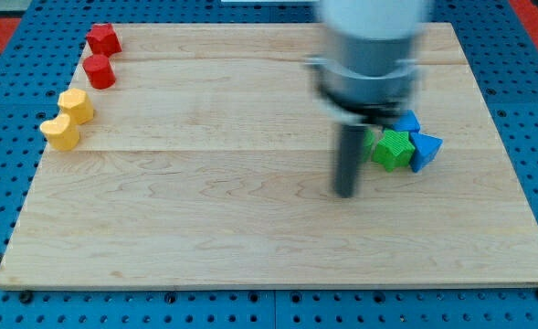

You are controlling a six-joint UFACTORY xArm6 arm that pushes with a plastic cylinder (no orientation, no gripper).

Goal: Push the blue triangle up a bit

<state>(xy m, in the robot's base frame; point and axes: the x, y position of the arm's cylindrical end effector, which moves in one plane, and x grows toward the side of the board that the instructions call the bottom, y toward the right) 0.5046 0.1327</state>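
The blue triangle [425, 151] lies at the view's right on the wooden board [205, 210], touching the right side of a green star-shaped block [395, 149]. A second blue block [407, 122] sits just above them, partly hidden by the arm. Another green block [369, 143] peeks out beside the rod, mostly hidden. My tip [344, 192] rests on the board to the lower left of this cluster, apart from the blue triangle, with the green star between them.
At the view's upper left stand a red star-like block [103, 39] and a red cylinder [99, 70]. Below them are a yellow hexagonal block [76, 106] and a yellow heart-like block [61, 132]. The arm's grey body [369, 55] hangs over the upper right.
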